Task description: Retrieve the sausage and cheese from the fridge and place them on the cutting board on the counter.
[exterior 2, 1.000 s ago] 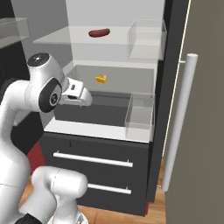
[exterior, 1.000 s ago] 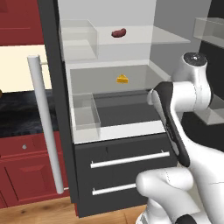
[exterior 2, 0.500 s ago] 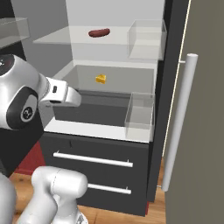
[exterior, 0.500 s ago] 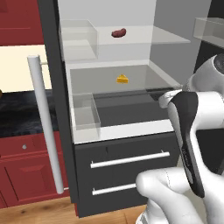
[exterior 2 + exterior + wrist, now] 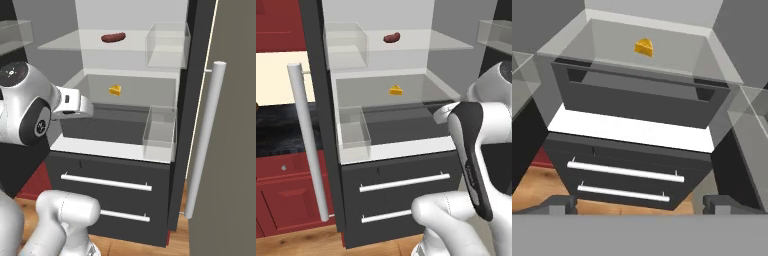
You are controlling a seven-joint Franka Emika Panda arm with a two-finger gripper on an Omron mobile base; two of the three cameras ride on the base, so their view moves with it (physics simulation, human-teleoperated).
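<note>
1. Over the last second the arm has been swung back and raised in front of the fridge point(image 5: 316, 100): in the left base view the forearm now stands nearer the camera and covers more of the right side, and in the right base view the wrist has been turned so the hand points toward the open compartment. The base views themselves have not shifted, so the base has been kept in place.
2. This is judged to be an aiming move ahead of a first reach into the fridge; nothing has yet been picked up.
3. The jaws of the gripper point(image 5: 640, 204) are held fully apart and empty, as shown in the hand view by the two dark tips set wide at the bottom corners with nothing between them.
4. The sausage point(image 5: 391, 37) is seen lying on the upper clear shelf, well above the hand. Its long axis is laid roughly across the shelf, side to side, with a slight curve; in the right base view point(image 5: 113, 37) it appears nearly level.
5. The cheese point(image 5: 644, 47) is seen resting on the middle shelf toward the back, roughly centred, its thin end pointing to the right and toward the camera in the hand view.
6. A strip of the black bench point(image 5: 276, 132) is visible to the left of the fridge door.
</note>
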